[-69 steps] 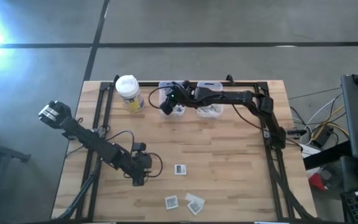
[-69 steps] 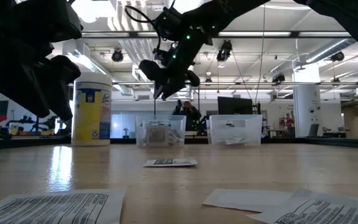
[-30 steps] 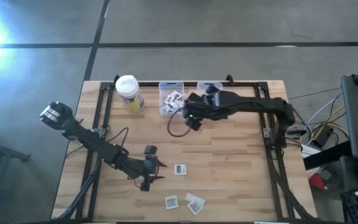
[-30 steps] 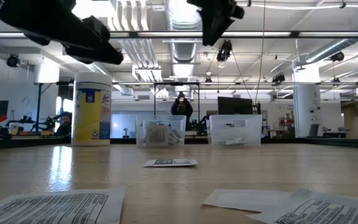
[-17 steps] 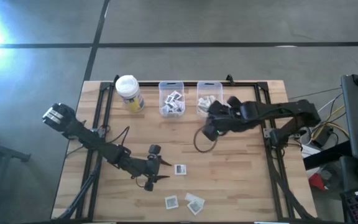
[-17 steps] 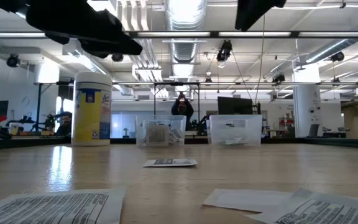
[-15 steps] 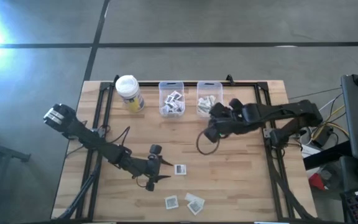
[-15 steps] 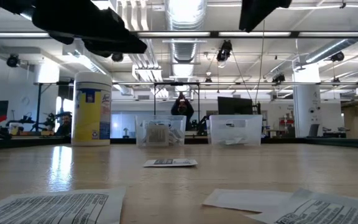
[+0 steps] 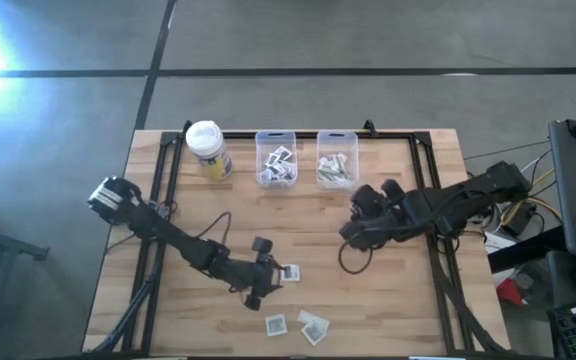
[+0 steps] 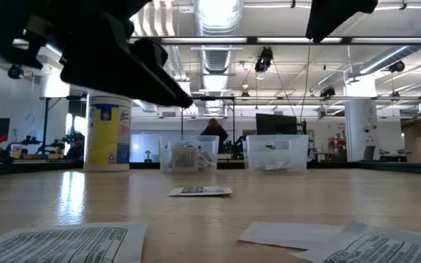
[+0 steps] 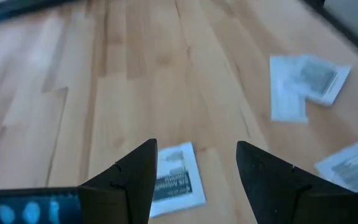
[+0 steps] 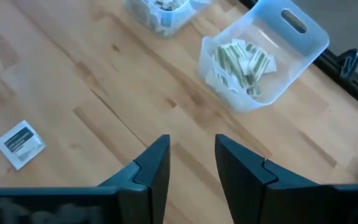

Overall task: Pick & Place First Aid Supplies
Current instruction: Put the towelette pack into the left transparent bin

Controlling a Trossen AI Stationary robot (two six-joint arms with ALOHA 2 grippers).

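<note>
- My left gripper (image 9: 265,283) sits low and centre in the high view, over the wooden desk (image 9: 388,300); its fingers (image 11: 138,168) stand wide apart and hold nothing.
- In my left wrist view a square white packet with a dark printed patch (image 11: 178,179) lies flat on the desk between those fingers, partly hidden by one of them; in the high view this packet (image 9: 290,272) is just right of the gripper.
- Two more square packets lie near the bottom edge of the high view: one (image 9: 276,324) left, one (image 9: 314,326) right, with a plain white piece tucked against it.
- My right gripper (image 9: 350,230) is at centre right of the high view, above bare desk; its fingers (image 12: 154,165) are parted with a narrow gap and carry nothing.
- At upper centre of the high view stand two clear bins: the left bin (image 9: 276,137) holds square packets, the right bin (image 9: 337,136) holds narrow white and greenish strips (image 12: 241,59).
- A yellow canister with a white lid (image 9: 206,148) stands left of the bins.
</note>
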